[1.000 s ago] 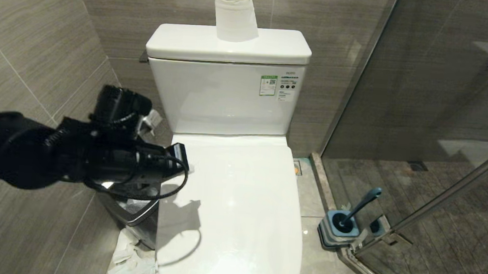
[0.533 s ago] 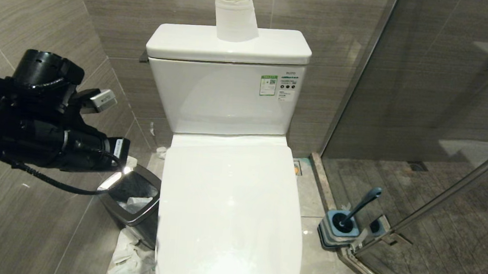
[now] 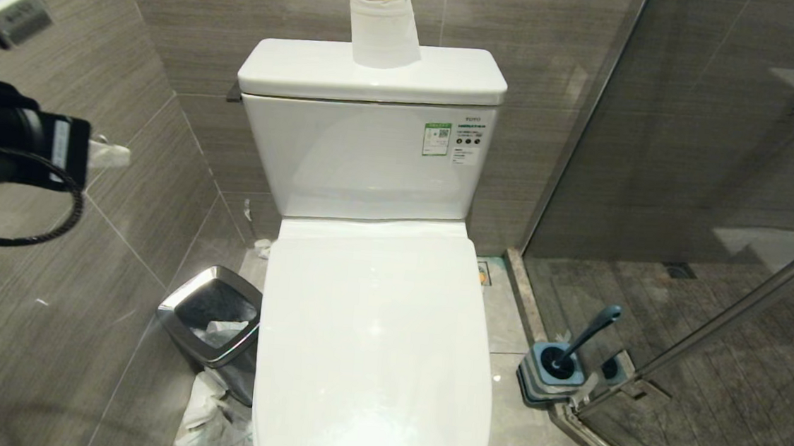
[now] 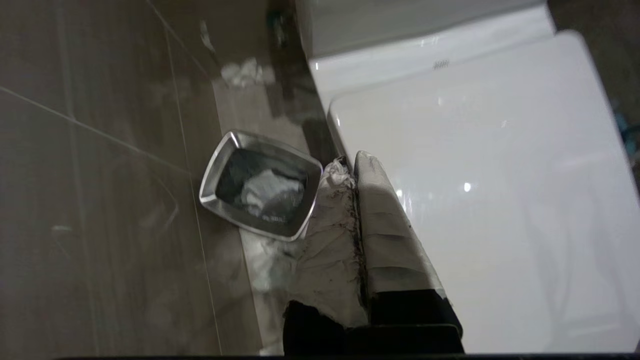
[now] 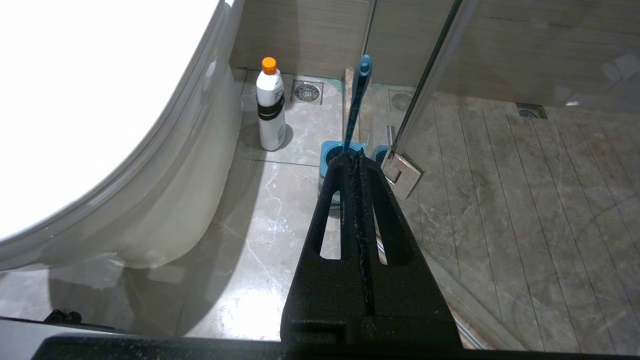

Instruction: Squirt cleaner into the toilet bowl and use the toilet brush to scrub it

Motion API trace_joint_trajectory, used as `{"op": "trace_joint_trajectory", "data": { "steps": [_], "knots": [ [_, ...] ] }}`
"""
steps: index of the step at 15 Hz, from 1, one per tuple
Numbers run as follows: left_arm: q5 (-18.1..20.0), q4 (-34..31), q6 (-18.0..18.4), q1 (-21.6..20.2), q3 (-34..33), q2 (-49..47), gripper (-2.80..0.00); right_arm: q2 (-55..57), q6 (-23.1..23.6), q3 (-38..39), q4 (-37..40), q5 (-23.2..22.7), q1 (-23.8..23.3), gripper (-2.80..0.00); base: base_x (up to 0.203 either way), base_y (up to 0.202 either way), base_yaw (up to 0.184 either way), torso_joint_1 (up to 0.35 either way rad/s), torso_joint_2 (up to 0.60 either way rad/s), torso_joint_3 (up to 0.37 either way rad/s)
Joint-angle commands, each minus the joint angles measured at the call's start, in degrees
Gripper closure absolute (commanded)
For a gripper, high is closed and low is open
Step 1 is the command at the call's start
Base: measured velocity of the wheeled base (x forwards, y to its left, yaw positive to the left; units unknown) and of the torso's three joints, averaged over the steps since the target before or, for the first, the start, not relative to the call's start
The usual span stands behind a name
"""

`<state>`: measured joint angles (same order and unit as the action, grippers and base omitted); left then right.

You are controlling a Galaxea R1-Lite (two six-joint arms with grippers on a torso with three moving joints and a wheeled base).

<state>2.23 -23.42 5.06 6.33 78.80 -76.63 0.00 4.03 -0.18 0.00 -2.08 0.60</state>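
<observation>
The toilet bowl is hidden under its closed white lid. The toilet brush stands in its grey-blue holder on the floor right of the toilet. A white cleaner bottle with an orange cap stands by the toilet's base. My left gripper hangs high at the left wall, shut and empty. Its taped fingers are pressed together, looking down past the lid's left edge. My right gripper is parked low, shut on nothing, pointing at the brush holder.
A chrome-rimmed waste bin holding paper stands left of the toilet, with crumpled tissue on the floor beside it. A toilet roll sits on the tank. A glass shower door closes off the right.
My left arm has pulled away from the lid's back left corner, swinging up and left toward the wall. The lid, brush and right arm have not moved.
</observation>
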Motion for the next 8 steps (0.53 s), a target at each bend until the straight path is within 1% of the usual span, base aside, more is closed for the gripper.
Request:
{"op": "trace_joint_trajectory", "data": {
  "steps": [1,4,6,7,8],
  "knots": [
    [0.6,-0.1,-0.2,0.9,0.7,13.5,0.0,0.1,0.1,0.0,0.0,0.0,0.0,0.0,0.0,0.0,0.0,0.0,0.0,0.0],
    [1.3,-0.1,-0.1,4.6,-1.4,27.1,0.0,0.1,0.1,0.0,-0.1,0.0,0.0,0.0,0.0,0.0,0.0,0.0,0.0,0.0],
    [0.9,-0.4,0.0,5.7,-3.9,32.5,0.0,0.1,0.1,0.0,0.0,0.0,0.0,0.0,0.0,0.0,0.0,0.0,0.0,0.0],
    [-1.0,-1.2,0.0,6.1,-5.3,34.2,0.0,0.1,0.1,0.0,0.0,0.0,0.0,0.0,0.0,0.0,0.0,0.0,0.0,0.0],
    [-3.9,-2.7,-0.3,6.2,-6.1,35.7,0.0,0.1,0.1,0.0,0.0,0.0,0.0,0.0,0.0,0.0,0.0,0.0,0.0,0.0]
  ]
}}
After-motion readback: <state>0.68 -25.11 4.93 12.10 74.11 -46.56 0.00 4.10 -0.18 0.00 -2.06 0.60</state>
